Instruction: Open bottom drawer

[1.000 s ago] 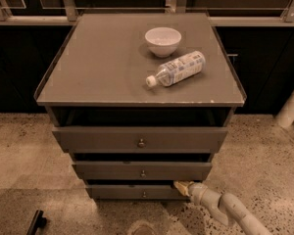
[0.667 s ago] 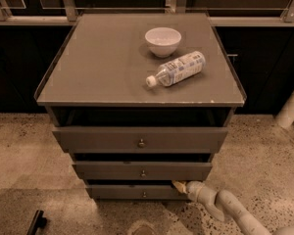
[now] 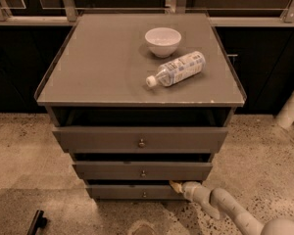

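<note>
Position: the bottom drawer (image 3: 122, 192) is the lowest and slimmest front of the cabinet, just above the floor, under the middle drawer (image 3: 112, 171) and top drawer (image 3: 98, 139). Its small round knob (image 3: 144, 195) sits at centre, unheld.

Tool: the tool (image 3: 176, 184) is at the upper right edge of the bottom drawer front, right of the knob, at the dark gap below the middle drawer. Its arm (image 3: 225, 207) reaches in low from the lower right. Whether the tool is apart or together cannot be told.

Status: the drawer appears not yet drawn out.

Recommendation: secure a hold on the front's top lip or the knob, then pull straight out, level with the floor. An off-centre pull may skew the drawer, so draw slowly.

Other: a bowl (image 3: 162, 41) and a lying bottle (image 3: 177, 68) rest on the tabletop (image 3: 98, 62); jolts could roll the bottle.
</note>
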`<state>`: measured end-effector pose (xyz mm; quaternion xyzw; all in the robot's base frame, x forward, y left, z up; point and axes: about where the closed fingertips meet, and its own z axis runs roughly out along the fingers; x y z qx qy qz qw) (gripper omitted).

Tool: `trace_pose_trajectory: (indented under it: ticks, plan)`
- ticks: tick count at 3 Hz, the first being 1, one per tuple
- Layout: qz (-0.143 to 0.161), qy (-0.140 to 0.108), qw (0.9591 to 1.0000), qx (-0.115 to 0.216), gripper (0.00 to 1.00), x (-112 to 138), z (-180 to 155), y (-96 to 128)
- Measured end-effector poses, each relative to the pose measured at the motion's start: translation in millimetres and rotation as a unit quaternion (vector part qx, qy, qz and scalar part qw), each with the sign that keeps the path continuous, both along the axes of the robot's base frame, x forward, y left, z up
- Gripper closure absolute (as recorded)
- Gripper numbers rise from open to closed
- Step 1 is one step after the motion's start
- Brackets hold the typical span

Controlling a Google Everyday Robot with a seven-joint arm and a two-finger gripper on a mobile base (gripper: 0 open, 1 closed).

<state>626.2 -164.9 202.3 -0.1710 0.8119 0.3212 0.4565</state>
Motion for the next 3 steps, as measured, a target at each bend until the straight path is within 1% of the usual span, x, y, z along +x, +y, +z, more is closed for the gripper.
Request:
trace_pose_trajectory:
  ticks: [1, 2, 3]
  plan:
    - [-0.009, 0.018, 0.9997, -0.013, 1.0, 0, -9, 2]
    - [-0.01, 0.025, 0.9995, -0.017, 1.0, 0, -9, 2]
    - [-0.005, 0.054, 0.9985, -0.012, 1.0, -19, -11, 1]
